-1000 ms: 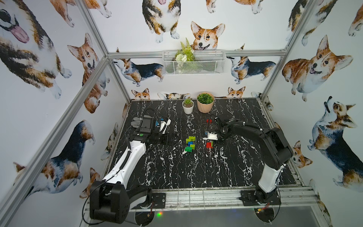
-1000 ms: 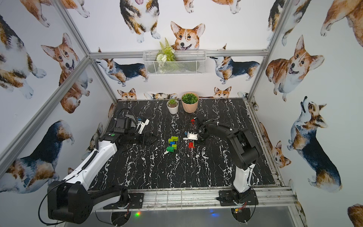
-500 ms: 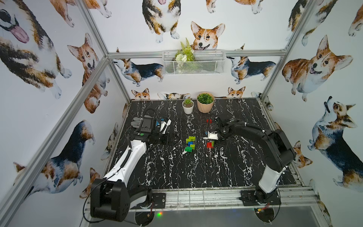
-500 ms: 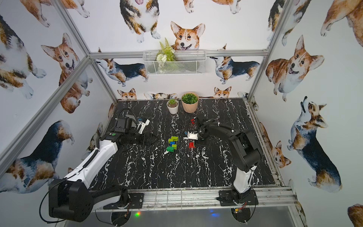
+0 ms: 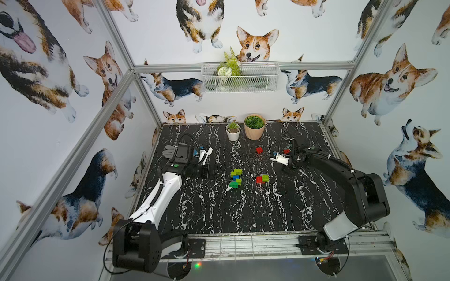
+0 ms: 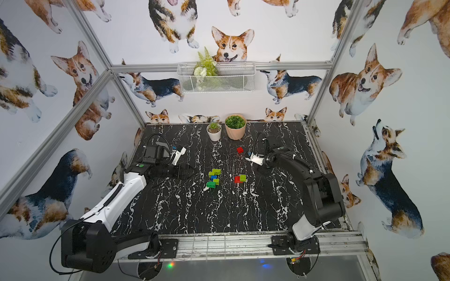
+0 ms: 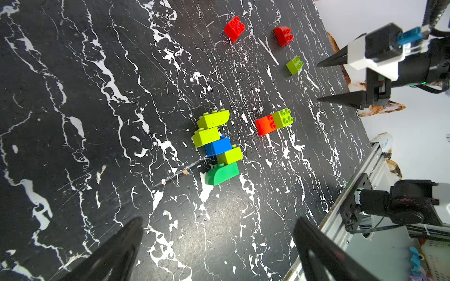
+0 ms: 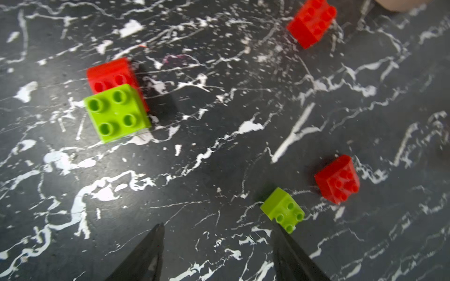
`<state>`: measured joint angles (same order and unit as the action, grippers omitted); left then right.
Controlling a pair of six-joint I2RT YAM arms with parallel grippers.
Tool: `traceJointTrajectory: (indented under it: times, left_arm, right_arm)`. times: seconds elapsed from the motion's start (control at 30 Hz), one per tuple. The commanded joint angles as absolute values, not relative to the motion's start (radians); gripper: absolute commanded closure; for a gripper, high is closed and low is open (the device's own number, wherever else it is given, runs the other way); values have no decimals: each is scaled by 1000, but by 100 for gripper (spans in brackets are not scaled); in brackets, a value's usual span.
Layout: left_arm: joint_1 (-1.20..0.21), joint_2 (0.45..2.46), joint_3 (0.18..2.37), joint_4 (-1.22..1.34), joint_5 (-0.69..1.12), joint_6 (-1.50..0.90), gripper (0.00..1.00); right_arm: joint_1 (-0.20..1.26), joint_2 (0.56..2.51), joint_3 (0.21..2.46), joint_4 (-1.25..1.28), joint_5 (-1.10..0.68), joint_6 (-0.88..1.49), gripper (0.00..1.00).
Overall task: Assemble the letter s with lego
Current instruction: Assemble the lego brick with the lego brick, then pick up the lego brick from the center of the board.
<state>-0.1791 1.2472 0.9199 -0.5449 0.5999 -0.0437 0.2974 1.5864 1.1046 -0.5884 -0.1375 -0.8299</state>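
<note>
Right claw now spread and empty, pulled back from red-and-lime pair. Lime brick left touching red on surface. Half-built stack waits mid-surface, near pair but apart. Loose lime brick beside my fingertip, likely next. Left claw spread, idle.

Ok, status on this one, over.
Left gripper open, empty. Right gripper open, beside loose lime brick. Five-brick stack lies untouched. Tan pot and white pot stand well back.

Both top views high in front, looking down on whole table, wrist views close above, all sharing lego
</note>
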Motion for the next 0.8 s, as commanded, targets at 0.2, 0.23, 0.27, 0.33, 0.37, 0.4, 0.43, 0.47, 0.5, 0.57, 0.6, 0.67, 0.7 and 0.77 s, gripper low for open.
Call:
traceJointTrajectory:
  times: [0.2, 0.23, 0.27, 0.33, 0.37, 0.4, 0.43, 0.47, 0.5, 0.57, 0.6, 0.67, 0.7, 0.77]
  left_arm:
    - [-178, 1248, 925, -519, 623, -48, 0]
    - [-178, 1250, 925, -519, 623, -48, 0]
    - [-180, 1250, 926, -519, 624, -48, 0]
    - [-179, 1255, 926, -519, 626, -48, 0]
    - [-179, 1256, 925, -518, 626, -48, 0]
    - [-180, 1256, 925, -517, 626, -48, 0]
    - [-179, 1257, 926, -518, 625, -48, 0]
    - [-179, 1256, 926, -518, 626, -48, 0]
    - [-179, 1255, 923, -517, 626, -46, 0]
    - [-180, 1255, 918, -513, 625, -46, 0]
    - [-180, 1257, 917, -512, 626, -46, 0]
    - [-179, 1261, 919, -512, 626, -46, 0]
    - [-179, 1261, 919, -512, 627, -46, 0]
    - [-179, 1259, 916, -511, 626, -45, 0]
  right_arm:
    - [215, 1674, 1173, -500, 0, -383, 30]
    - [215, 1682, 1175, -492, 10, -345, 30]
    - [215, 1691, 1178, -489, 14, -313, 30]
    - [215, 1716, 1192, -503, 24, -260, 31]
    - [215, 1729, 1195, -506, 44, -234, 31]
    - [215, 1743, 1207, -521, 67, -215, 32]
    - [215, 1755, 1214, -531, 91, -199, 32]
    - [215, 1763, 1216, -531, 112, -187, 32]
    - [215, 1771, 1220, -536, 112, -182, 33]
    - [215, 1785, 1220, -535, 69, -179, 33]
    - [215, 1791, 1220, -534, 51, -173, 34]
    - [215, 1810, 1224, -540, 51, -161, 36]
    - [215, 1822, 1229, -546, 44, -160, 36]
    - [215, 1839, 1239, -553, 36, -151, 41]
